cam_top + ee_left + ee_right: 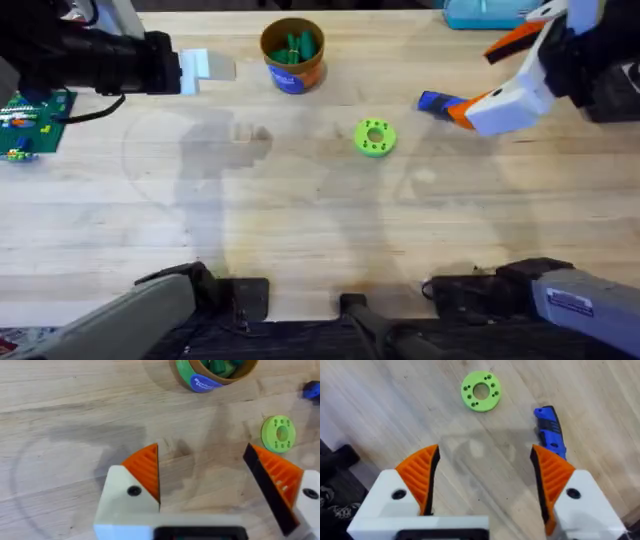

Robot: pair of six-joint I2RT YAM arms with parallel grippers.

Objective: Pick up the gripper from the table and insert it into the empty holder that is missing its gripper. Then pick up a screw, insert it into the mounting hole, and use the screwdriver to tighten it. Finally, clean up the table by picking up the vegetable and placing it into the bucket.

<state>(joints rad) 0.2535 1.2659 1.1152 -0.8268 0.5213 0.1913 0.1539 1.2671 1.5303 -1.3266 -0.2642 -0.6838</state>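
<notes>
A pale wooden table point(320, 240) carries everything. From overhead, the small orange-brown bucket with a blue band point(292, 56) stands near the far edge, with green pieces inside it. A bright-green round plastic disc with holes point(375, 137) lies near the middle. The left wrist view shows the left gripper point(202, 475) with jaws wide and empty. The right wrist view shows the right gripper point(485, 477), jaws also wide, hovering just beside the bright-blue screwdriver point(551, 430), probably so it can grasp it.

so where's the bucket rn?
Overhead: the bucket stands at the table's far edge, centre-left, with green pieces inside, up-left of the green disc.
</notes>
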